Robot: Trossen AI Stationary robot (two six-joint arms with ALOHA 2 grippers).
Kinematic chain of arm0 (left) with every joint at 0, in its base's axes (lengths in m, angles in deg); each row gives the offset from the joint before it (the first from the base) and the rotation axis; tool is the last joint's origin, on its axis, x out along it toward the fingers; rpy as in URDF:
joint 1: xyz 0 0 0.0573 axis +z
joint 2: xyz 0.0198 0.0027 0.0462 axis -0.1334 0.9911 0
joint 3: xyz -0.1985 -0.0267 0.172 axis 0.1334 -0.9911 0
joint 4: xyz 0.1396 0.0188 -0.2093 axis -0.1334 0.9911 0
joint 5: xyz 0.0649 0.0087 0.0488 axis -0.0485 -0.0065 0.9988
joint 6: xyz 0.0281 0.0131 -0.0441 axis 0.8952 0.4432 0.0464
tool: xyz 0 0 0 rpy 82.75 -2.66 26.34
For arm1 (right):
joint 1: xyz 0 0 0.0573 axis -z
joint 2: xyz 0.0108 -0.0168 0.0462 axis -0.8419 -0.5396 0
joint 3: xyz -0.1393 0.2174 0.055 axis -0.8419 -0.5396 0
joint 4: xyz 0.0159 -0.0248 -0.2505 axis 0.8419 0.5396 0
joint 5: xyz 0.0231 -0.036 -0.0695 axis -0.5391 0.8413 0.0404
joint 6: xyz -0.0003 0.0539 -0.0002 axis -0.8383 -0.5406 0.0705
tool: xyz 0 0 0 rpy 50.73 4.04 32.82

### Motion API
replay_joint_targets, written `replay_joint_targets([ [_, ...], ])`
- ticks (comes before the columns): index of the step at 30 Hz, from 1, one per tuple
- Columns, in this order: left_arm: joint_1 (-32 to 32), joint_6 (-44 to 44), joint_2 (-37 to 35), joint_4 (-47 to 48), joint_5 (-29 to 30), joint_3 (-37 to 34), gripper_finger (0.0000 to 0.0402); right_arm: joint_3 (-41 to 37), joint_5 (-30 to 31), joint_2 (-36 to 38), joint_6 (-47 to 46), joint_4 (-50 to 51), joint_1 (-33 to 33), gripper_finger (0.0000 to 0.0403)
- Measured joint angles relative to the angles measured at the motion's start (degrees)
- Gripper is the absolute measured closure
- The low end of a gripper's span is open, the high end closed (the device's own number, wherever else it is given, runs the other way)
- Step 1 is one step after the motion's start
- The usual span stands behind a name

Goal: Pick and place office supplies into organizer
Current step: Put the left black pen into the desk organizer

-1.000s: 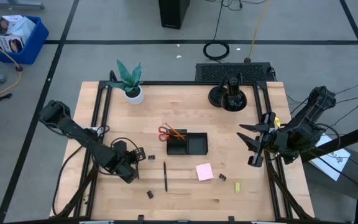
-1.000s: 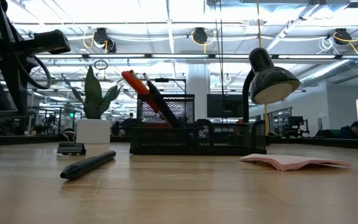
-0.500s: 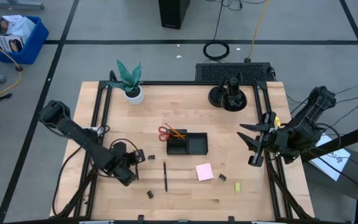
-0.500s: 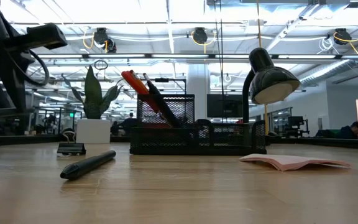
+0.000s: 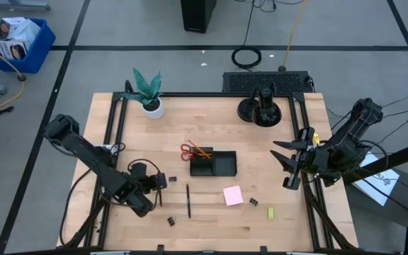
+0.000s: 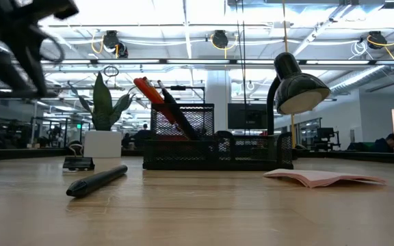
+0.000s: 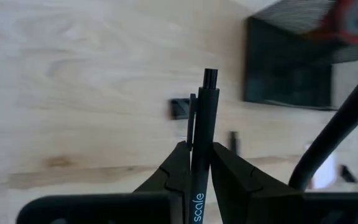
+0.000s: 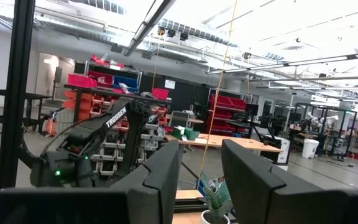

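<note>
Count: 2 black pens. One is pinched between the left gripper's (image 7: 196,163) fingers, matte barrel with clip, tip pointing out past the jaws. The second pen (image 5: 188,200) lies flat on the wood table (image 5: 211,117), in front of the organizer (image 5: 213,163).

Organizer: 1, black wire mesh, rectangular, mid-table. Red-handled scissors (image 5: 187,151) and 2 orange pencils (image 5: 200,150) stand tilted in its left end.

1 pink sticky-note pad (image 5: 233,195), square, flat, just right of the loose pen.

Binder clips: 3 small black ones visible, one (image 5: 171,222) near the front edge, one beside the pad.

1 small yellow-green piece (image 5: 270,212), blocky.

Left gripper sits low at front-left. Right gripper (image 8: 200,171) waits above the table's right side, fingers spread, empty.
</note>
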Motion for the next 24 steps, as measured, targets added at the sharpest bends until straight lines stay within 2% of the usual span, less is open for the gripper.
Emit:
replay_joint_targets([
  [10,0.0,12.2,0.0,3.0,11.0,11.5,0.0350,0.0,0.0,0.0,0.0,0.0,0.0,0.0287],
  [17,2.5,25.2,0.0,2.6,19.2,19.5,0.0350,0.0,0.0,0.0,0.1,0.0,0.0,0.0287],
  [24,7.6,38.3,0.0,1.2,21.0,25.9,0.0350,0.0,0.0,0.0,0.1,0.0,0.0,0.0287],
])
